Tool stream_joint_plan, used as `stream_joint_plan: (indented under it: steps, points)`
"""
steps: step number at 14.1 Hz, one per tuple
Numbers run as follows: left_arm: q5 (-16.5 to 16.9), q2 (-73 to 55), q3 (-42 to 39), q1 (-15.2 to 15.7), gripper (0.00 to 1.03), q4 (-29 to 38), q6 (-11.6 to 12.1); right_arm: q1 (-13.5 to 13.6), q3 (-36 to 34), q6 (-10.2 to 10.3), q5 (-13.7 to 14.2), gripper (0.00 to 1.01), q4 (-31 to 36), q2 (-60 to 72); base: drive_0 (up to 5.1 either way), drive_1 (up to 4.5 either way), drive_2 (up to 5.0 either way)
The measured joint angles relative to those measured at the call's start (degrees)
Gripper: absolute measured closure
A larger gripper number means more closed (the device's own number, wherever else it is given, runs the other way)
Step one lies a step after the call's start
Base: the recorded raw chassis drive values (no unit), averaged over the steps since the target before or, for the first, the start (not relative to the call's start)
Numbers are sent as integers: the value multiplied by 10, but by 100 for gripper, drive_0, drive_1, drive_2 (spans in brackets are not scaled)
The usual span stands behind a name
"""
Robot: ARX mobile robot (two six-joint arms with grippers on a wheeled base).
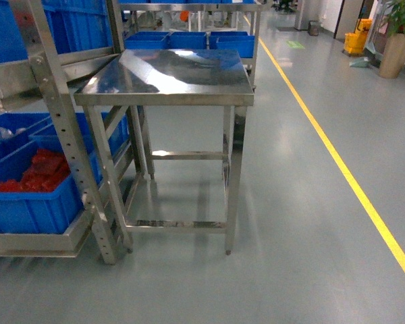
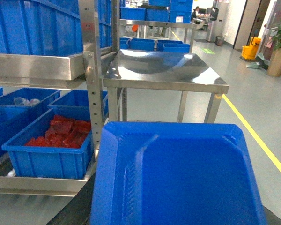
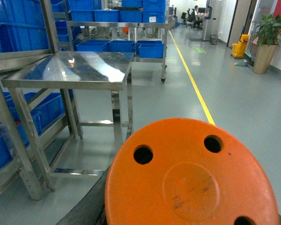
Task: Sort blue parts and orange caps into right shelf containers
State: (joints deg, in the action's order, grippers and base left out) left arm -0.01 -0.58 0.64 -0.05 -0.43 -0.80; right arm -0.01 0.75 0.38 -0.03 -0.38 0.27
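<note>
Hands unseen, both holding something | steel table [image 1: 169, 74] ahead | red parts, possibly caps, in blue crate [image 1: 34, 202]

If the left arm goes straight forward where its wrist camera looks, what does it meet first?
Probably the steel table; the shelf post is just left of that line. Depth is unclear, and the gripper is hidden behind a blue tray.

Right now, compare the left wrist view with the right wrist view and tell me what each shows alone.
Only the left wrist view shows a blue tray filling its foreground and a blue crate of red items on the low shelf. Only the right wrist view shows a round orange disc with holes up close. Both show the steel table and the yellow floor line. Neither shows a hand.
</note>
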Motion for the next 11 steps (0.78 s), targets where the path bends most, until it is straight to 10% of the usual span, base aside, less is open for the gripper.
stream_joint_plan:
  steps: [11]
  points:
    - [0, 0, 0, 0, 62, 3, 0, 0, 0, 0, 0, 57, 2, 0, -1, 381, -383]
